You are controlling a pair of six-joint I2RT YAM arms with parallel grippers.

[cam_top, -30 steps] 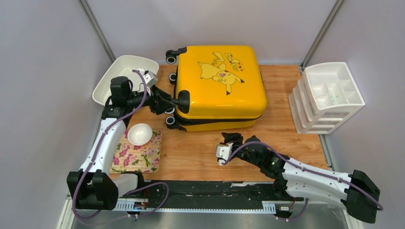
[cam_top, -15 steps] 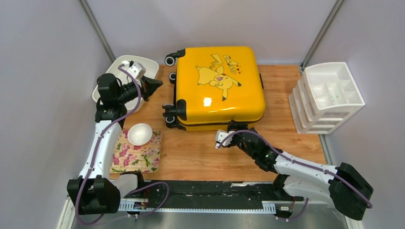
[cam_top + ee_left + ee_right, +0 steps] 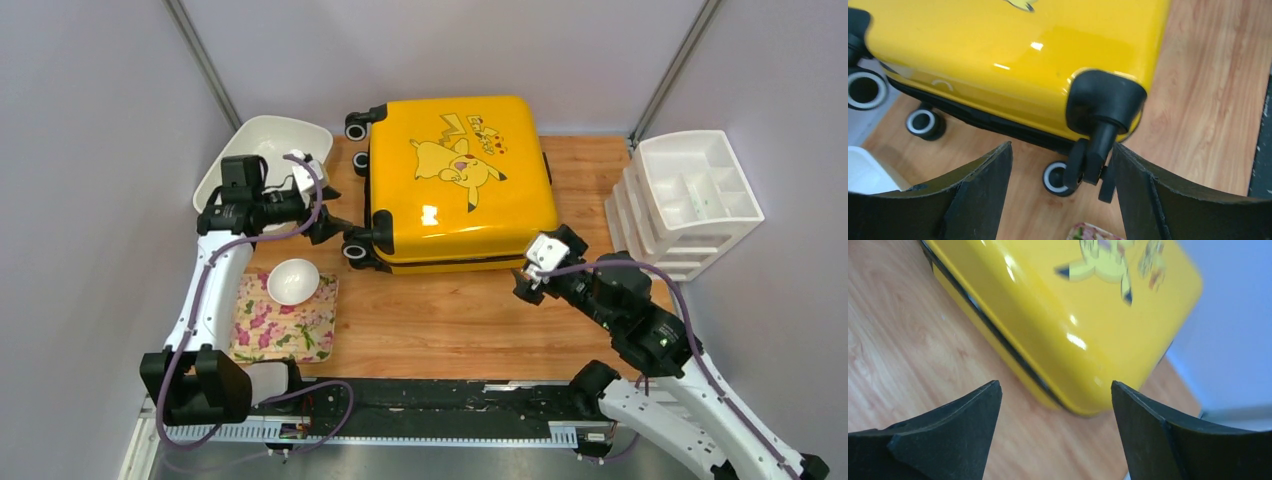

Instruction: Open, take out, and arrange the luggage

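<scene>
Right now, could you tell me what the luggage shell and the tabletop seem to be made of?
The luggage: likely hard glossy plastic, showing sharp light glints. The tabletop: wood or wood-look laminate, matte, with visible grain.

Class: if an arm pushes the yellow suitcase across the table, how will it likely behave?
The suitcase is probably stiff: its glossy shell looks hard and maybe slippery. Lying flat, it should slide, not tip. Its wheels point sideways, so rolling seems unlikely.
</scene>
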